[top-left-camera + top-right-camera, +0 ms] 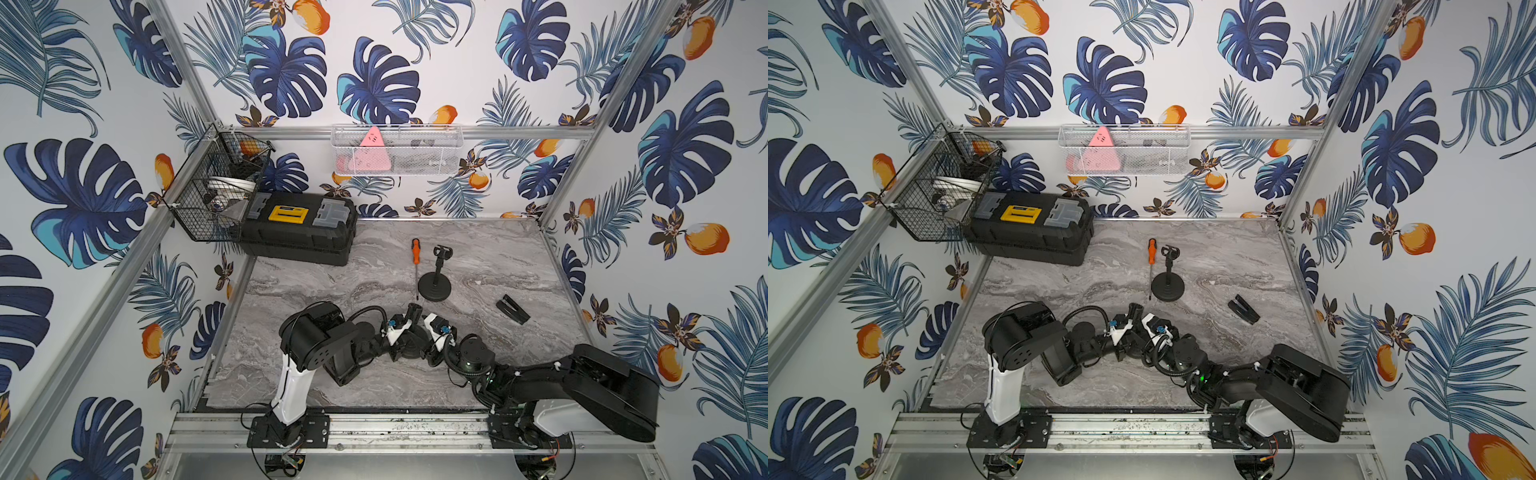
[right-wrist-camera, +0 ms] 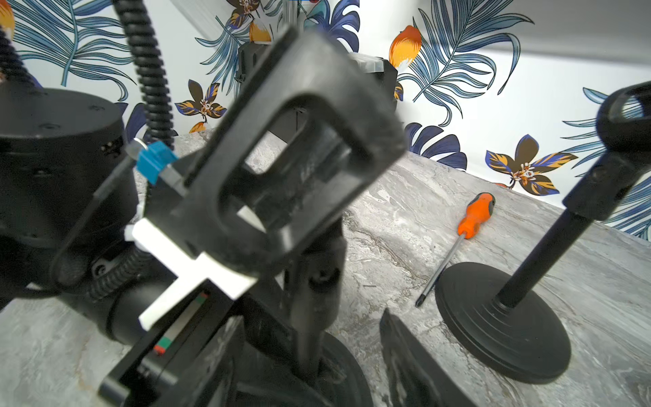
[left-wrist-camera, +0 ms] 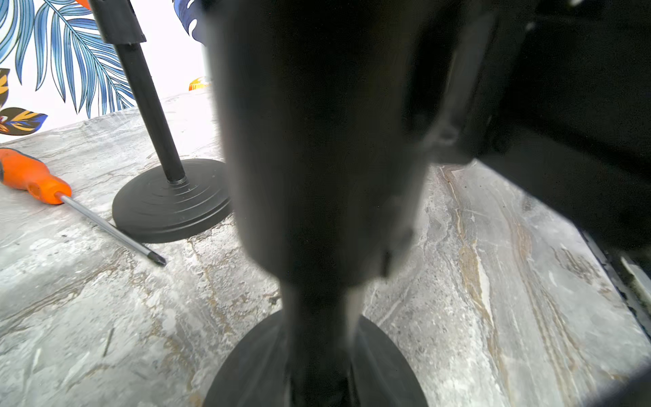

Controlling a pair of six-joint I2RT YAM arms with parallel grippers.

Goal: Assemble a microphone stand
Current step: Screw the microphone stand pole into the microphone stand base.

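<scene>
Two robot arms meet over a microphone stand at the near middle of the marble tabletop (image 1: 478,257).

The left claw (image 1: 409,322) is clamped on the upright pole (image 3: 317,141), probably to steady it on its round base (image 3: 387,370). The right claw (image 2: 303,356) stands open, one finger on each side of the pole. A finished stand (image 1: 435,283), an orange screwdriver (image 1: 415,251) and a loose black clip (image 1: 513,309) wait farther back. The toolbox (image 1: 299,232) has a yellow label, too small to read.

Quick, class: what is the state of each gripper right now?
Left gripper: closed on the stand pole.
Right gripper: open, jaws either side of that pole, not gripping.
</scene>
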